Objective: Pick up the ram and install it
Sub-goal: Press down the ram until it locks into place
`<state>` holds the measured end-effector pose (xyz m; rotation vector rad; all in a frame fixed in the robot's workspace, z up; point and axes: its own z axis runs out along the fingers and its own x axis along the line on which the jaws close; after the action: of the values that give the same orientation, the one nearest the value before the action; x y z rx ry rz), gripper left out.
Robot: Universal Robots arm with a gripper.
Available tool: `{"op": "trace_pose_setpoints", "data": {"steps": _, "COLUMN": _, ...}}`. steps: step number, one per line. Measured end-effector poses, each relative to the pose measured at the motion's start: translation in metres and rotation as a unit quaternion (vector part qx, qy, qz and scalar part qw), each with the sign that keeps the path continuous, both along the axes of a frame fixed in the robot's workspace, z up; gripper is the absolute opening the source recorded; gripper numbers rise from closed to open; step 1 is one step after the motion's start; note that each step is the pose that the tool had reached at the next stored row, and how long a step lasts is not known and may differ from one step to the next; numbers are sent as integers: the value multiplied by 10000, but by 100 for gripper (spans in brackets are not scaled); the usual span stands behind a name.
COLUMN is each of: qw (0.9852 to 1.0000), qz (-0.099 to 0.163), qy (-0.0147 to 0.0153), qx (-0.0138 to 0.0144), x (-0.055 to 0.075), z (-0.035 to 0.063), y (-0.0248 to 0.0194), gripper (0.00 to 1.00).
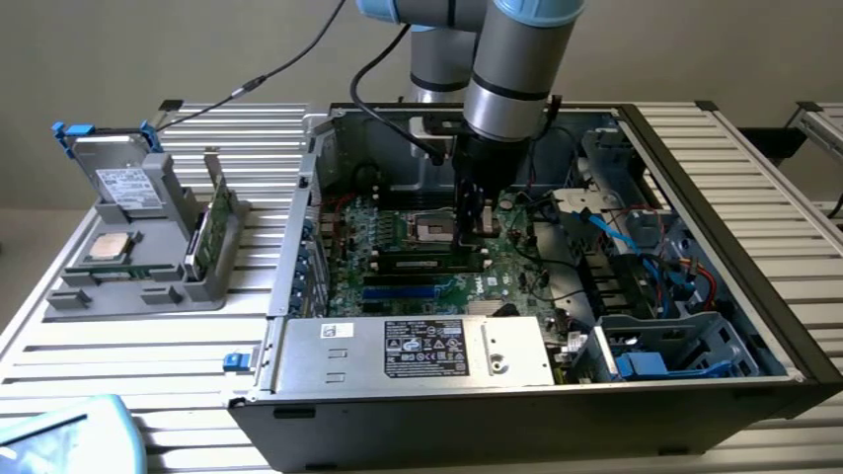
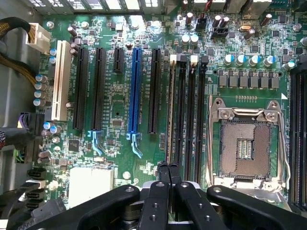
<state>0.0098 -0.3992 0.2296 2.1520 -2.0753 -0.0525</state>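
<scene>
Motherboard (image 2: 120, 98), ram (image 2: 170, 110) in slot, closed end effector (image 2: 168, 166) at its end

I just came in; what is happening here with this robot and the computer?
The robot arm reaches into an open computer case. Its gripper is shut, over the motherboard, at one end of the ram, which stands in a memory slot near the empty processor socket. Whether it touches the ram I cannot tell. Outside, on the exterior view's left, a grey holder keeps a hard drive, a processor chip and a green card.
</scene>
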Motion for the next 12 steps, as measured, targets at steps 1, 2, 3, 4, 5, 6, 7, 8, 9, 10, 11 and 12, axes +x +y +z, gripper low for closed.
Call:
{"op": "trace_pose_setpoints", "data": {"steps": 1, "qw": 10000, "qz": 0, "qy": 0, "qx": -1, "x": 0, "z": 0, "y": 0, "gripper": 10}}
{"op": "trace_pose_setpoints", "data": {"steps": 2, "qw": 10000, "qz": 0, "qy": 0, "qx": 0, "x": 0, "z": -3, "y": 0, "gripper": 10}}
{"op": "trace_pose_setpoints", "data": {"steps": 3, "qw": 10000, "qz": 0, "qy": -1, "qx": -2, "x": 0, "z": -10, "y": 1, "gripper": 10}}
{"op": "trace_pose_setpoints", "data": {"steps": 4, "qw": 10000, "qz": 0, "qy": -1, "qx": -9, "x": 0, "z": -15, "y": 0, "gripper": 10}}
{"op": "trace_pose_setpoints", "data": {"steps": 5, "qw": 10000, "qz": 0, "qy": 0, "qx": -15, "x": 0, "z": -19, "y": 0, "gripper": 10}}
{"op": "trace_pose_setpoints", "data": {"steps": 6, "qw": 10000, "qz": 0, "qy": 0, "qx": -17, "x": 0, "z": -19, "y": 0, "gripper": 10}}
{"op": "trace_pose_setpoints", "data": {"steps": 7, "qw": 10000, "qz": 0, "qy": 0, "qx": -17, "x": 0, "z": -19, "y": 0, "gripper": 10}}
{"op": "trace_pose_setpoints", "data": {"steps": 8, "qw": 10000, "qz": 0, "qy": 0, "qx": -17, "x": 0, "z": -19, "y": 0, "gripper": 10}}
{"op": "trace_pose_setpoints", "data": {"steps": 9, "qw": 10000, "qz": 0, "qy": 0, "qx": -16, "x": 0, "z": -21, "y": 0, "gripper": 10}}
{"op": "trace_pose_setpoints", "data": {"steps": 10, "qw": 10000, "qz": 0, "qy": -1, "qx": -17, "x": 0, "z": -25, "y": 0, "gripper": 10}}
{"op": "trace_pose_setpoints", "data": {"steps": 11, "qw": 10000, "qz": 0, "qy": -1, "qx": -22, "x": 0, "z": -29, "y": 1, "gripper": 10}}
{"op": "trace_pose_setpoints", "data": {"steps": 12, "qw": 10000, "qz": 0, "qy": 0, "qx": -28, "x": 0, "z": -31, "y": 0, "gripper": 10}}
